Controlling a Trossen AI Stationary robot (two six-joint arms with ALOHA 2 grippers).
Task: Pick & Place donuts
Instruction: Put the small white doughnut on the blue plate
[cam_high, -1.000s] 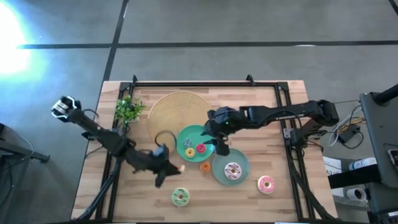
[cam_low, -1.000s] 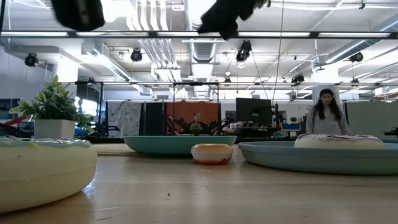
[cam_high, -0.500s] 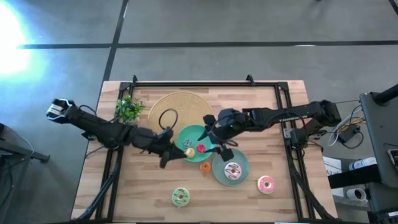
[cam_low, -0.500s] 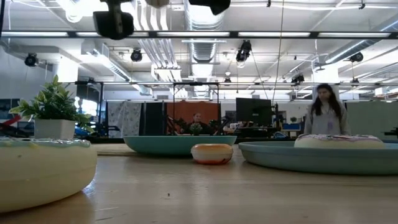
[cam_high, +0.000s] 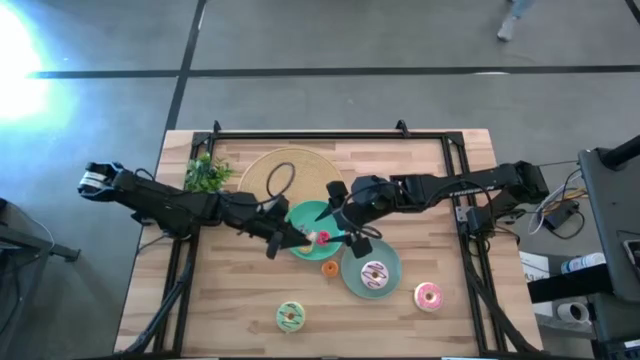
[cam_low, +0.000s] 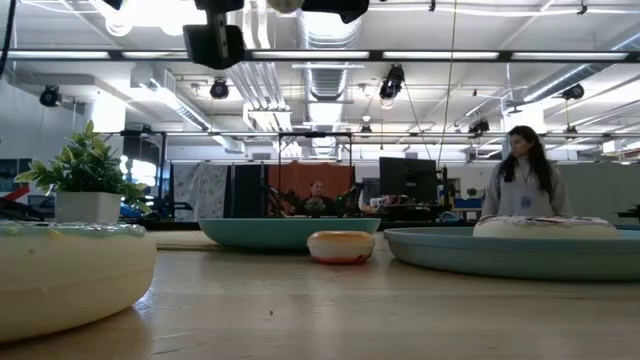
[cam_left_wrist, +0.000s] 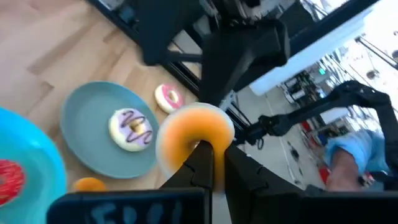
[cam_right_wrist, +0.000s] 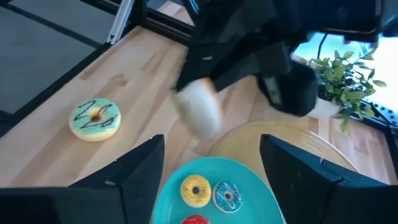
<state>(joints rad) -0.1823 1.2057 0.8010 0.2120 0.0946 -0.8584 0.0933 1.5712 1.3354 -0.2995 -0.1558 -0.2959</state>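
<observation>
Holding three small donuts, yellow (cam_right_wrist: 196, 188), blue-frosted (cam_right_wrist: 226, 195) and red (cam_right_wrist: 195, 219), the left plate (cam_high: 300, 217) is sitting beside a second plate (cam_high: 352, 281) carrying the white purple-striped donut (cam_high: 373, 273). The left gripper (cam_left_wrist: 211, 163) is pinching an orange donut (cam_left_wrist: 196, 129), ring standing on edge, above the left plate. The right gripper (cam_right_wrist: 211, 165) is hovering spread wide, empty.

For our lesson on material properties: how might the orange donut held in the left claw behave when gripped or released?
Pinched by the left claw, the orange donut shows squashing: probably soft. Its rounded, smooth-looking rim might slip, and could roll if dropped on edge.
</observation>
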